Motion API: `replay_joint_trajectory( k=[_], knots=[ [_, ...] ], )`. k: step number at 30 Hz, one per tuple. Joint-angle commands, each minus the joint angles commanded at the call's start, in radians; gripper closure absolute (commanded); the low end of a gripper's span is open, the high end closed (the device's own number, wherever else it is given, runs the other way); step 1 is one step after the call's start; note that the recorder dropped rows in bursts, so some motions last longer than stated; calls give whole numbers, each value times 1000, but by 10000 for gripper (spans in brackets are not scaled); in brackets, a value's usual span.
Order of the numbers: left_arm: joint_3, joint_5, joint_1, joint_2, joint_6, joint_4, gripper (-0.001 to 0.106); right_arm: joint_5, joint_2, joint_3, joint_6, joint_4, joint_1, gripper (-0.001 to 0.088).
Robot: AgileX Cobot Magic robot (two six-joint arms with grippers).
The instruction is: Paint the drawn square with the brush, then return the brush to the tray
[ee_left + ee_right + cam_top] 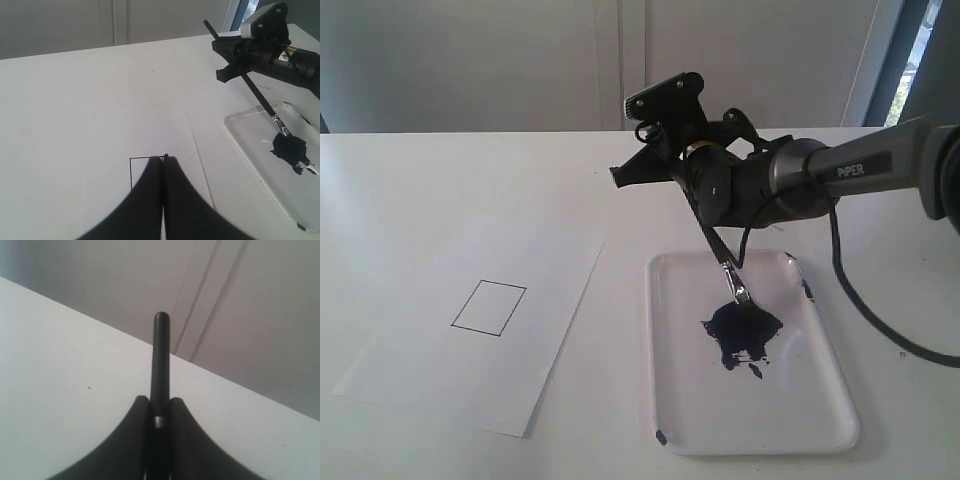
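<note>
Brush (720,255) in tray (800,400) (right of paper (440,370))

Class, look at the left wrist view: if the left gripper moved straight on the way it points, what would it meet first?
Probably the wall behind the table, past the paper sheet below the shut left gripper; depth is unclear.

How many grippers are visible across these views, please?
2. The right gripper holds the brush over the tray, tip at the paint blot; the left gripper, shut, points about level over the paper sheet, toward the back wall. No others show.
</note>
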Motion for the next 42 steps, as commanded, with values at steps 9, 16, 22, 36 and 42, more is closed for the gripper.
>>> replay_joint_trajectory(
  k=[9,16,22,36,42],
  knots=[
    [0,2,0,0,19,0,1053,-2,8,0,7,-8,0,868],
    [0,-8,0,0,61,-13,1053,88,-81,0,92,-105,0,868],
    [0,-30,0,41,61,-16,1053,244,-161,0,192,-241,4,868],
    [0,39,0,210,86,-14,1053,334,-261,0,207,-298,32,868],
    [0,68,0,208,78,-23,1053,295,-259,0,352,-238,32,868]
  ],
)
